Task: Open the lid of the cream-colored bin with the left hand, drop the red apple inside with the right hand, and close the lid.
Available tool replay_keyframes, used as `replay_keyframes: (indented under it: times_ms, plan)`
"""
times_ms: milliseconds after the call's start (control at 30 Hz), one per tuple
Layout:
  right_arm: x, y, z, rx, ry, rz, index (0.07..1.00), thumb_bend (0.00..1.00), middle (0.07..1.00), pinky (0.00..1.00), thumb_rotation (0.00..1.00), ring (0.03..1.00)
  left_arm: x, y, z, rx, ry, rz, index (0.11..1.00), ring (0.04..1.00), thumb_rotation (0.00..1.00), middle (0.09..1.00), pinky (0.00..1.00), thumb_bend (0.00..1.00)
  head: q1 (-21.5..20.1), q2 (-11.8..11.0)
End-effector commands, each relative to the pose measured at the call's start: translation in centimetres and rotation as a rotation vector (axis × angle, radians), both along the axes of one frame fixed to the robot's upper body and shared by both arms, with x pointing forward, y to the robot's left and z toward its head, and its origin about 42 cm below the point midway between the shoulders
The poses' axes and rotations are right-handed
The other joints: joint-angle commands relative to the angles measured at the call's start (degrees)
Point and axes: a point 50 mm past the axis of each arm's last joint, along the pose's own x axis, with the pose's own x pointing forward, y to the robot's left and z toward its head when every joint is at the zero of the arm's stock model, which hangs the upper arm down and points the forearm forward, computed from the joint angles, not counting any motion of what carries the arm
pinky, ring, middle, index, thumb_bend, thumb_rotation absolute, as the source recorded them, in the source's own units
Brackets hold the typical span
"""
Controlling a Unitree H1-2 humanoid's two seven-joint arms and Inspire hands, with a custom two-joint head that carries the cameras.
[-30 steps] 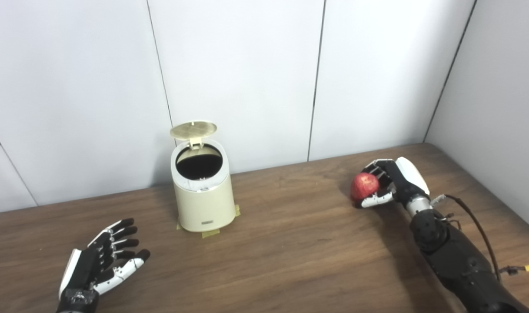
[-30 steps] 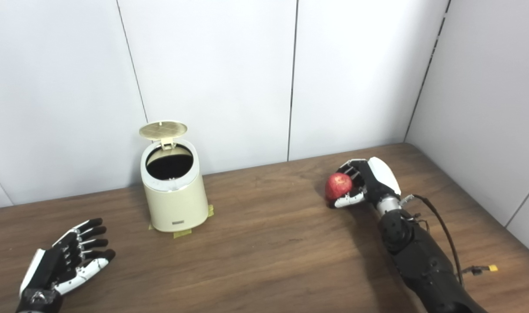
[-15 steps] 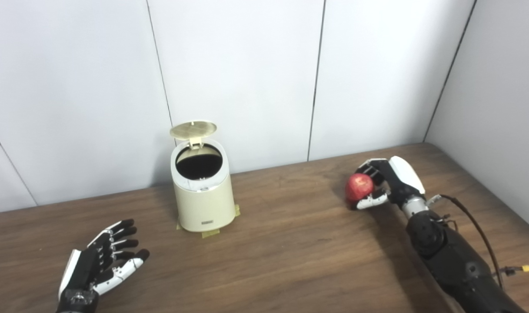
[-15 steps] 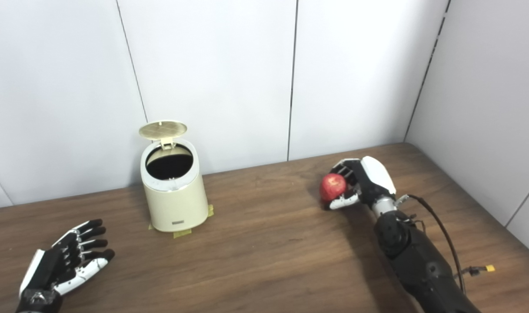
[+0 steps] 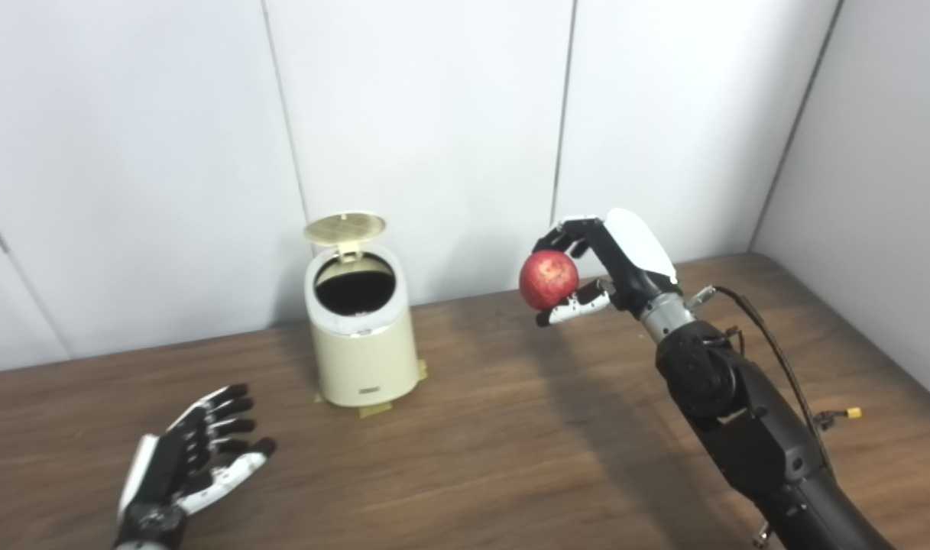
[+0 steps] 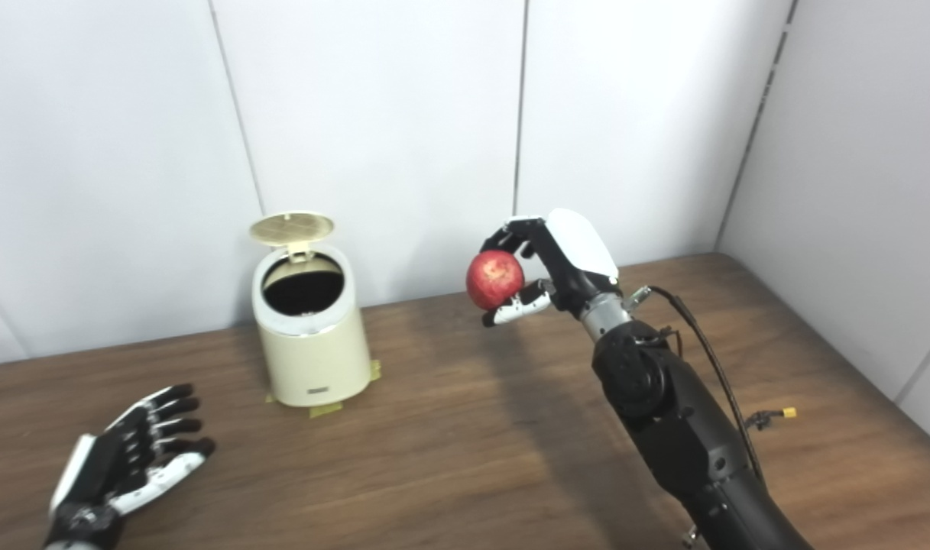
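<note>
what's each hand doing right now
Left hand: open, holding nothing, low over the table.
Right hand: shut on the red apple, held in the air.

The bin (image 5: pixel 363 345) interior is dark, and both forearms are cut off below.

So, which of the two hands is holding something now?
The right hand: its fingers are closed on the red apple, raised above the table. The left hand is open and holds nothing.
</note>
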Motion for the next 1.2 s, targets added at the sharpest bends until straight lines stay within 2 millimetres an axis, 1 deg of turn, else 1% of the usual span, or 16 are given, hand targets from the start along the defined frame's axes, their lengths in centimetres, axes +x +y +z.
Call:
replay_keyframes:
  times_ms: [0,133,200,233,367,400,433,467,533,767,900,967,1000,1033,1100,1167]
  plan:
    - [0.9,1.1,3.7,-0.016,-0.117,0.047,0.497,0.53,0.471,0.58,0.0,0.639,1.3,-0.9,2.0,-0.012,-0.087,-0.031,0.821,0.72,0.18,0.789,0.63,0.7,0.34,-0.12]
    - [1.8,3.6,3.8,0.023,-0.099,0.079,0.473,0.53,0.503,0.57,0.0,0.626,1.5,-1.6,1.9,-0.023,-0.086,-0.034,0.817,0.714,0.17,0.783,0.61,0.71,2.84,-0.53]
    - [2.1,4.9,3.9,0.037,-0.091,0.104,0.481,0.53,0.489,0.63,0.01,0.642,1.5,-1.9,1.9,-0.033,-0.083,-0.032,0.815,0.714,0.18,0.783,0.61,0.73,3.59,-0.59]
    - [2.3,5.5,4.0,0.044,-0.085,0.114,0.476,0.53,0.498,0.63,0.01,0.646,1.5,-2.1,1.9,-0.036,-0.082,-0.03,0.813,0.714,0.19,0.781,0.61,0.73,4.31,-0.7]
    - [2.9,8.2,4.4,0.05,-0.099,0.156,0.469,0.52,0.521,0.51,0.0,0.606,1.4,-2.7,2.1,-0.031,-0.082,-0.026,0.815,0.712,0.19,0.776,0.6,0.73,5.92,-0.96]
    - [3.0,8.8,4.4,0.044,-0.105,0.161,0.47,0.53,0.517,0.53,0.0,0.589,1.4,-2.9,2.1,-0.035,-0.081,-0.026,0.814,0.714,0.19,0.775,0.6,0.73,6.1,-0.98]
    - [3.2,9.5,4.5,0.03,-0.103,0.161,0.472,0.53,0.508,0.61,0.0,0.591,1.4,-3.0,2.1,-0.038,-0.079,-0.026,0.813,0.716,0.19,0.775,0.6,0.73,6.48,-1.08]
    - [3.4,10.0,4.6,0.017,-0.098,0.159,0.481,0.53,0.49,0.66,0.0,0.604,1.4,-3.1,2.1,-0.04,-0.079,-0.027,0.813,0.717,0.19,0.774,0.6,0.73,6.68,-1.11]
    - [3.7,11.0,4.7,0.014,-0.089,0.161,0.49,0.53,0.474,0.61,0.0,0.61,1.4,-3.2,2.1,-0.037,-0.081,-0.028,0.816,0.716,0.19,0.773,0.6,0.72,7.09,-1.18]
    - [5.4,12.9,4.8,0.04,-0.087,0.185,0.511,0.53,0.439,0.5,0.0,0.529,1.6,-3.7,2.1,-0.037,-0.09,-0.03,0.822,0.72,0.2,0.778,0.6,0.73,8.08,-1.35]
    - [6.3,14.0,5.0,0.024,-0.092,0.172,0.516,0.53,0.441,0.56,0.0,0.526,1.7,-3.9,2.2,-0.035,-0.096,-0.032,0.813,0.714,0.2,0.777,0.61,0.73,8.44,-1.35]
    - [6.6,14.3,5.0,0.035,-0.087,0.169,0.523,0.52,0.443,0.72,0.0,0.554,1.7,-4.0,2.2,-0.041,-0.096,-0.033,0.808,0.709,0.19,0.774,0.6,0.74,8.57,-1.34]
    - [6.8,14.5,5.1,0.04,-0.085,0.169,0.526,0.52,0.442,0.77,0.0,0.562,1.7,-4.1,2.2,-0.044,-0.094,-0.033,0.808,0.709,0.18,0.774,0.61,0.74,8.69,-1.35]
    - [7.0,14.7,5.1,0.043,-0.085,0.169,0.527,0.52,0.441,0.76,0.0,0.565,1.7,-4.2,2.2,-0.044,-0.094,-0.032,0.81,0.71,0.18,0.776,0.61,0.74,8.69,-1.35]
    - [7.3,15.0,5.1,0.048,-0.088,0.169,0.528,0.52,0.439,0.7,0.0,0.563,1.7,-4.2,2.3,-0.043,-0.093,-0.03,0.811,0.71,0.19,0.778,0.61,0.74,8.69,-1.35]
    - [7.6,15.3,5.1,0.054,-0.087,0.167,0.525,0.52,0.435,0.57,0.0,0.535,1.7,-4.3,2.2,-0.04,-0.097,-0.029,0.812,0.713,0.19,0.776,0.62,0.74,8.75,-1.35]
